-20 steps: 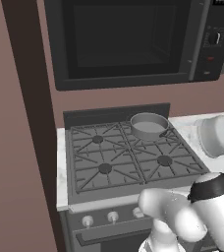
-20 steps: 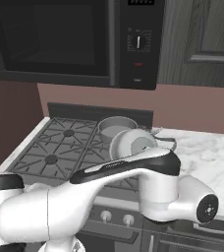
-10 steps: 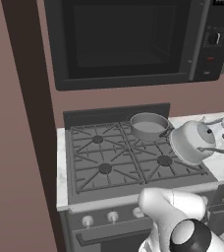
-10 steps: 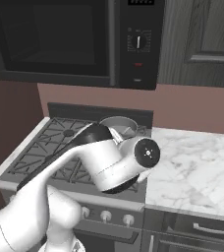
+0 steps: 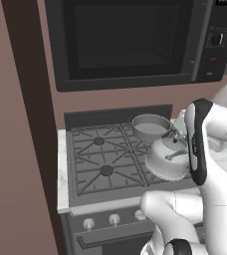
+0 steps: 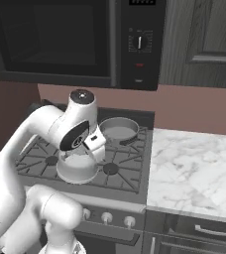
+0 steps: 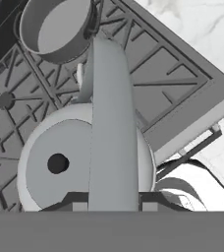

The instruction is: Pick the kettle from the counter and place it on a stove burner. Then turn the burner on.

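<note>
The silvery kettle (image 5: pixel 166 160) hangs tilted a little above the front right part of the stove, over a burner grate (image 5: pixel 104 171). My gripper (image 5: pixel 179 147) is shut on its arched handle. In the right base view the kettle (image 6: pixel 77 167) sits under the gripper (image 6: pixel 93 145). The hand view looks down the broad handle onto the kettle (image 7: pixel 60 162), and the gripper (image 7: pixel 113 203) clamps that handle at the bottom. The white marble counter (image 6: pixel 199 166) lies right of the stove.
A straight-sided grey pot (image 5: pixel 150 127) stands on the back right burner, just behind the kettle. Round silver knobs (image 5: pixel 114 218) line the stove front. A dark microwave (image 5: pixel 135 40) hangs above the stove. A brown wall rises on the left.
The arm has swung left and carried the kettle from over the counter's edge to above the stove's front right grate. The pot has stayed put.
</note>
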